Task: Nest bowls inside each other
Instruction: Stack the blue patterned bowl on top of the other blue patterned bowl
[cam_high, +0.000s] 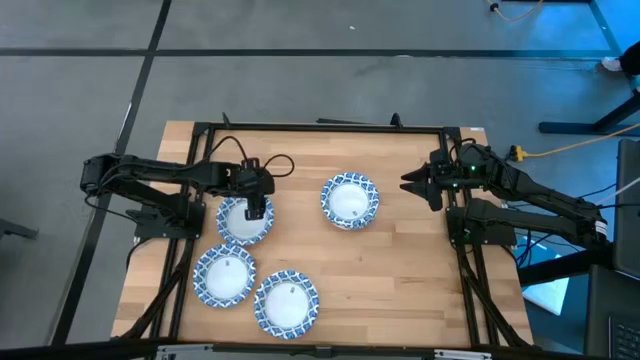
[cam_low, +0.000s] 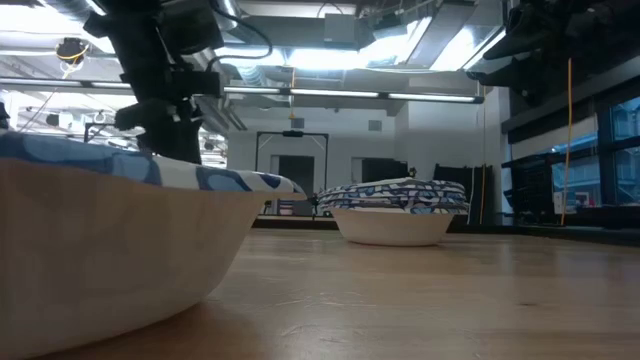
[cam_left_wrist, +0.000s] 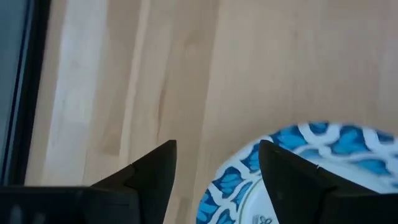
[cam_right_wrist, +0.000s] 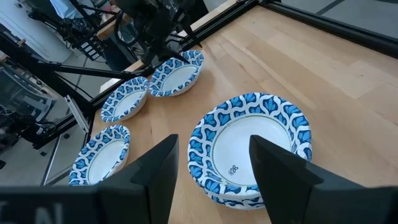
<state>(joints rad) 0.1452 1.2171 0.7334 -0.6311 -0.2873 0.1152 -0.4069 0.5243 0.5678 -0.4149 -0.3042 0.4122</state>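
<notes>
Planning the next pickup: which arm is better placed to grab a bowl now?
Left. The left gripper hangs open directly over a bowl, its fingers straddling the rim. The right gripper waits at the table's right edge, apart from the stacked bowls.

Wooden table (cam_high: 400, 270), black frame (cam_high: 320, 127), grey floor (cam_high: 300, 80).

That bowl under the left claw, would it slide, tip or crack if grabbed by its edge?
The bowl looks thin-walled and shallow, so probably light and apt to skid on the smooth wooden table. The left claw, open over its rim, would likely tilt it when lifting by one edge. It looks more bendable than brittle, though I cannot be sure.
</notes>
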